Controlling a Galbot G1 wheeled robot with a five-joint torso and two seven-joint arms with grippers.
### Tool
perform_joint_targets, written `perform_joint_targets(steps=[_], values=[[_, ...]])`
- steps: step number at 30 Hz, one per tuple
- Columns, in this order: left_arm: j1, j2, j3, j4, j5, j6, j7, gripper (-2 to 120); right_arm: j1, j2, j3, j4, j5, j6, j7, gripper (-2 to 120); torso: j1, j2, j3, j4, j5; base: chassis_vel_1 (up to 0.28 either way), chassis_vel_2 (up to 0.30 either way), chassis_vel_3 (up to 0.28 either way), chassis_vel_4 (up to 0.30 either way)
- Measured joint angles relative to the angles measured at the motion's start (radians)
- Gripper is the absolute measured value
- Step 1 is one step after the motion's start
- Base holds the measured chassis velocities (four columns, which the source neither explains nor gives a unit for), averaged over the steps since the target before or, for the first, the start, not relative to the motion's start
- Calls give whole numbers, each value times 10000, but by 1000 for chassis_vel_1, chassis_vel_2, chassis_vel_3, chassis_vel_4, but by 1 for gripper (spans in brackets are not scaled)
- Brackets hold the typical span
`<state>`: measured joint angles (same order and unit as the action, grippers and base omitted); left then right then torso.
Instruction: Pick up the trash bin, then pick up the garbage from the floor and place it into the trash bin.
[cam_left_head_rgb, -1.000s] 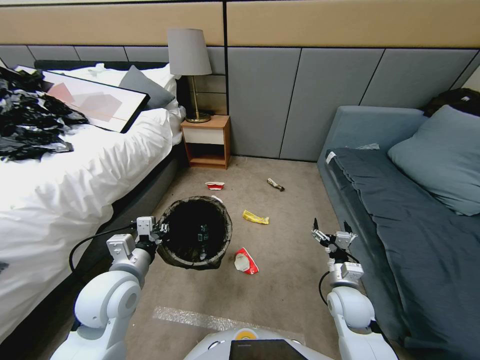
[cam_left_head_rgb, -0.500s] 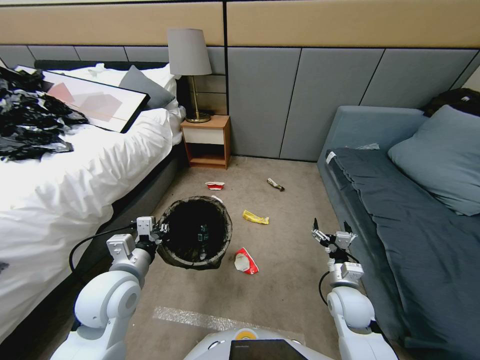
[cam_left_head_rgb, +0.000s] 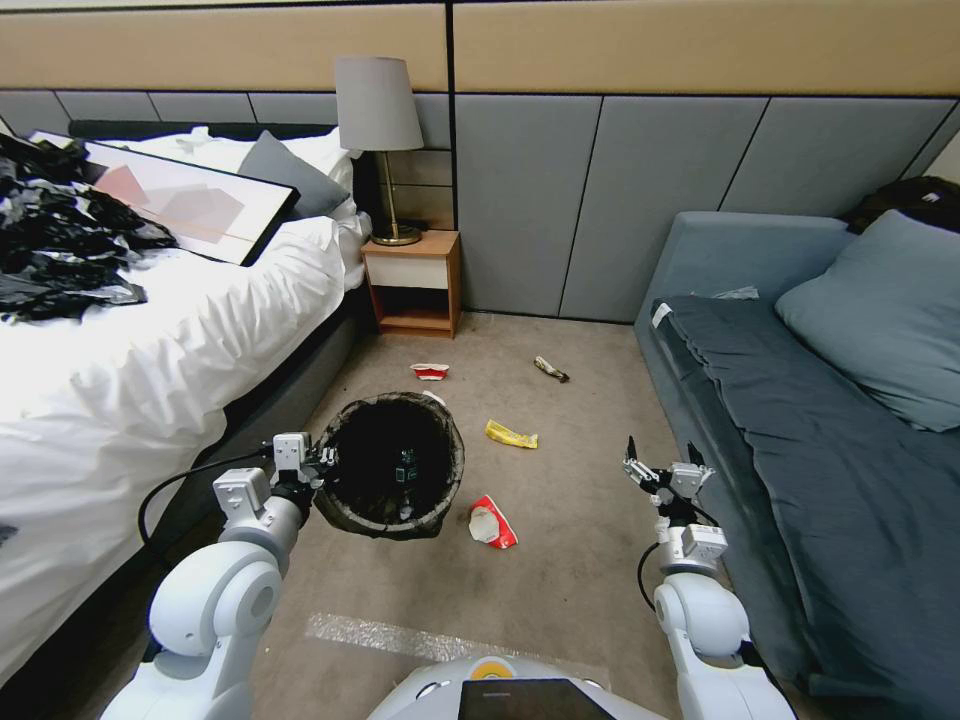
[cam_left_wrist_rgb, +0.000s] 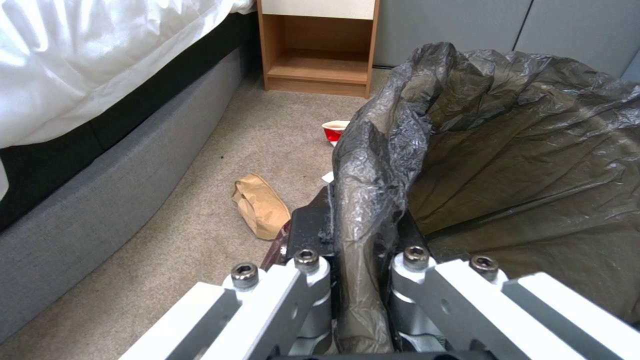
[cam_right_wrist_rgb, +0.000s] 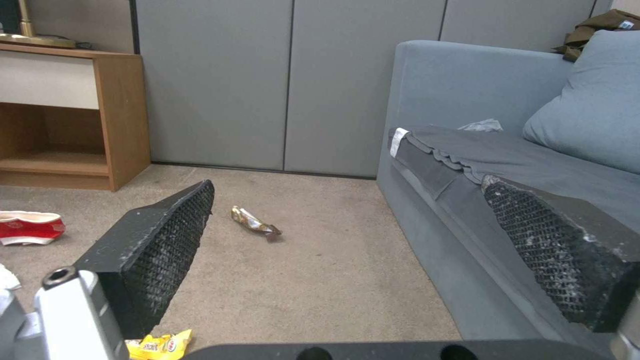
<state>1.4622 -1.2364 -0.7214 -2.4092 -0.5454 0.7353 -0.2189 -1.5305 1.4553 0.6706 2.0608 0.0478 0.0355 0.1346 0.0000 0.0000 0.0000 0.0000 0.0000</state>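
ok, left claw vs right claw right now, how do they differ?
The left claw is shut on the trash bin rim, pinching the bag edge; the right claw is open and empty. The left claw sits beside the bed, the right claw beside the sofa. Both are held above the carpet.

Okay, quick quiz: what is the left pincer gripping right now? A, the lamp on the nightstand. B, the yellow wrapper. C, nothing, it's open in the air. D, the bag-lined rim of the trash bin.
D: the left pincer is clamped on the bag-covered rim of the trash bin, one finger on each side of the rim.
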Motion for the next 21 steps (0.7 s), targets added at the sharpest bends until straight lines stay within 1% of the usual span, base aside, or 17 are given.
perform_joint_targets(steps=[21], values=[[0, 0, 0, 0, 0, 0, 0, 5, 0, 0, 0, 0, 0, 0, 0, 100, 0, 0, 0, 0, 0, 0, 0, 0, 0]])
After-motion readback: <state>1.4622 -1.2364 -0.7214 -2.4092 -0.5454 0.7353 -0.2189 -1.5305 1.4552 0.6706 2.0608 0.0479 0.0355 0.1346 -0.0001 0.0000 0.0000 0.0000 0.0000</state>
